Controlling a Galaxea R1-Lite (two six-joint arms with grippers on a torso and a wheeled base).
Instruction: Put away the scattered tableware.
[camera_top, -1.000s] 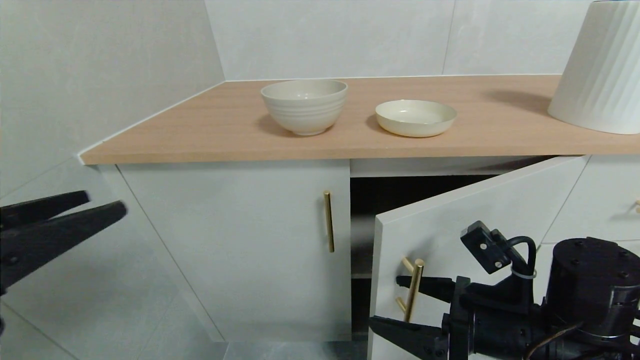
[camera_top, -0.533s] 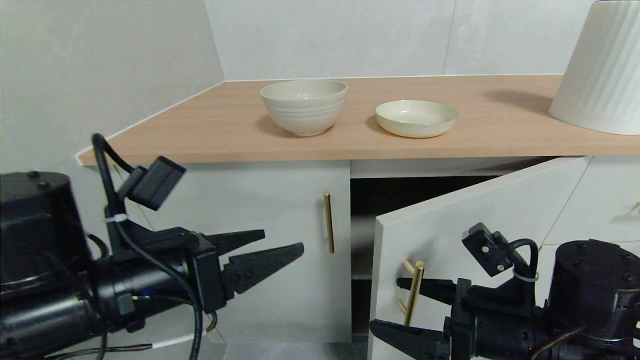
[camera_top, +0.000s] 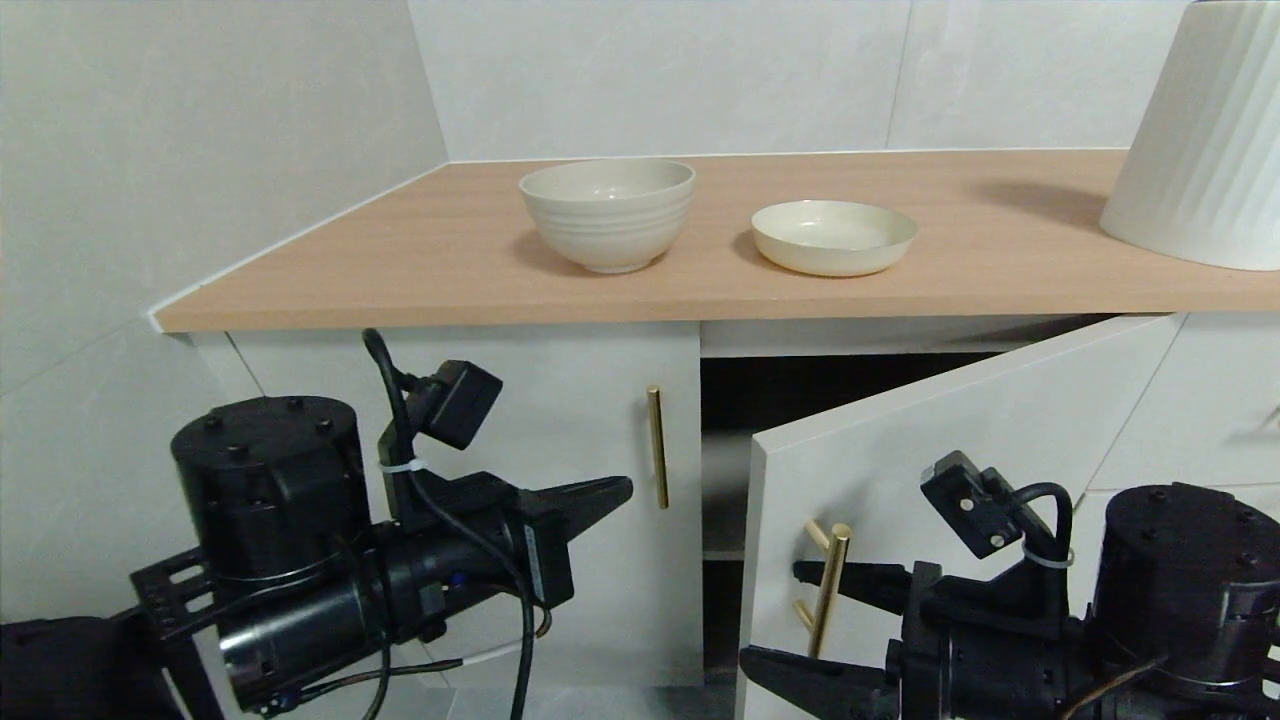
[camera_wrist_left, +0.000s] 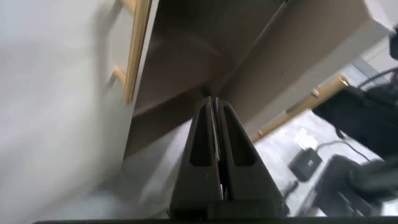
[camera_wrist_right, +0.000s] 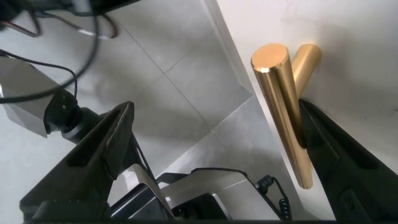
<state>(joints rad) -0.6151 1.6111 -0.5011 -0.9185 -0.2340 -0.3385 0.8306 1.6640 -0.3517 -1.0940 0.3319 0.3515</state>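
Note:
A cream ribbed bowl (camera_top: 606, 213) and a shallow cream dish (camera_top: 833, 236) stand side by side on the wooden countertop (camera_top: 400, 270). Below it, my left gripper (camera_top: 615, 492) is shut and empty, its tip just left of the closed left door's gold handle (camera_top: 656, 444). In the left wrist view the gripper (camera_wrist_left: 213, 102) points at the open cupboard's dark inside (camera_wrist_left: 205, 43), its fingers pressed together. My right gripper (camera_top: 772, 612) is open, with the open right door's gold handle (camera_top: 828, 580) between its fingers. The handle (camera_wrist_right: 283, 106) lies close to one finger (camera_wrist_right: 329, 149).
The right cupboard door (camera_top: 950, 430) stands ajar, swung out toward me. A large white ribbed lampshade (camera_top: 1205, 140) stands on the counter at far right. Tiled walls close the left side and back. Further white cabinet fronts (camera_top: 1230, 390) lie to the right.
My left arm has swung in from the far left toward the closed door's handle, and its fingers have gone from apart to shut. The right gripper has stayed at the open door's handle.

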